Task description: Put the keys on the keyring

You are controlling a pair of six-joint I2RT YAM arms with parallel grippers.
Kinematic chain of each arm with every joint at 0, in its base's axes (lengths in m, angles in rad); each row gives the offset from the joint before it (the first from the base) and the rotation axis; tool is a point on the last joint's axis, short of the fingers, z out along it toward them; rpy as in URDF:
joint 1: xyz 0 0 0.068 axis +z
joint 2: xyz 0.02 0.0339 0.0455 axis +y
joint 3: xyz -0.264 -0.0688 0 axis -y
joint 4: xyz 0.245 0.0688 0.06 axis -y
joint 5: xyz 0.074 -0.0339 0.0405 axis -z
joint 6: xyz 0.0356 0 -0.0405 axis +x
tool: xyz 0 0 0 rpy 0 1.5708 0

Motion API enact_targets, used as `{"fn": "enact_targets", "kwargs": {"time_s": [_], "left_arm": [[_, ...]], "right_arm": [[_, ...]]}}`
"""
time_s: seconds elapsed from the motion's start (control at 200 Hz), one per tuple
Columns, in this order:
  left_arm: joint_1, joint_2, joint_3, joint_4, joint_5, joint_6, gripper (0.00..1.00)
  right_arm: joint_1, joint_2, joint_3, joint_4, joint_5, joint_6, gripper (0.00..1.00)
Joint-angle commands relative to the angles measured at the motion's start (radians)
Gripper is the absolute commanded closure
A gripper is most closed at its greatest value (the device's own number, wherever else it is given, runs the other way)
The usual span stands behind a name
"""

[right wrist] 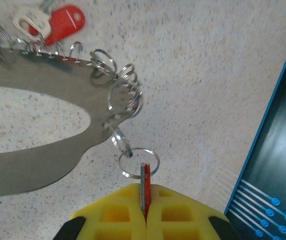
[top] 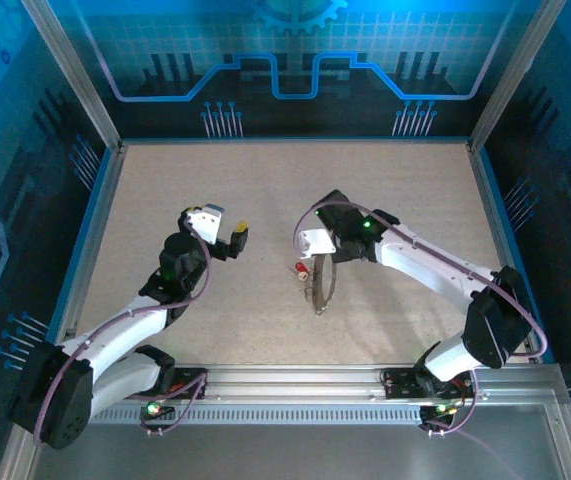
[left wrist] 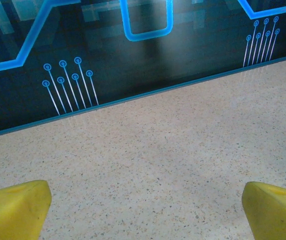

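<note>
Yellow fingers (right wrist: 115, 217) of the right gripper (right wrist: 146, 205): pressed together, pinching the held key (right wrist: 143, 177) edge-on at their tips. Its silvery blade and a sliver of red show in the seam.

Just ahead of those tips: small wire ring (right wrist: 124, 170). The end of the held key lies within its outline; whether it passes through cannot be told. A further small ring links it to the loop beyond.

Ahead and left of the right gripper: keyring (right wrist: 57, 82), a broad grey loop with more wire rings bunched along its rim.

Beyond the keyring, far ahead-left of the right gripper: second key (right wrist: 62, 22), red head, lying on the bench (left wrist: 148, 150), with a white tab (right wrist: 30, 22) against it.

Well apart to the left: left gripper (left wrist: 143, 212), spread wide. Its yellow fingertips (left wrist: 12, 207) stand at either side with bare bench between them; it holds and touches no item.
</note>
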Motion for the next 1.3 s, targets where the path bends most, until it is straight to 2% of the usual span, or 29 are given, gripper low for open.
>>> {"fn": "enact_targets", "kwargs": {"time_s": [0.0, 0.115, 0.245, 0.445, 0.795, 1.136, 1.296], "left_arm": [[0.005, 0.009, 0.015, -0.005, -0.011, -0.013, 0.01], [0.006, 0.023, 0.013, -0.006, -0.004, -0.016, 0.01], [0.004, 0.039, 0.001, -0.006, -0.009, -0.02, 0.01], [0.005, 0.074, 0.002, -0.004, -0.017, -0.014, 0.01], [0.005, 0.118, 0.007, -0.005, -0.023, -0.025, 0.01], [0.004, 0.142, 0.018, 0.001, -0.022, 0.01, 0.01], [0.006, 0.146, 0.015, 0.003, -0.03, 0.017, 0.01]], "right_arm": [[-0.05, 0.023, 0.008, -0.003, -0.042, -0.009, 1.0], [-0.111, 0.038, -0.002, -0.006, -0.121, -0.002, 1.0], [-0.164, 0.068, -0.014, 0.003, -0.138, 0.009, 1.0], [-0.241, 0.102, -0.081, 0.113, -0.188, 0.006, 1.0], [-0.289, 0.186, -0.174, 0.263, -0.151, -0.016, 1.0], [-0.329, 0.279, -0.145, 0.234, -0.086, 0.009, 1.0], [-0.343, 0.285, -0.145, 0.234, -0.08, 0.023, 0.96]]}}
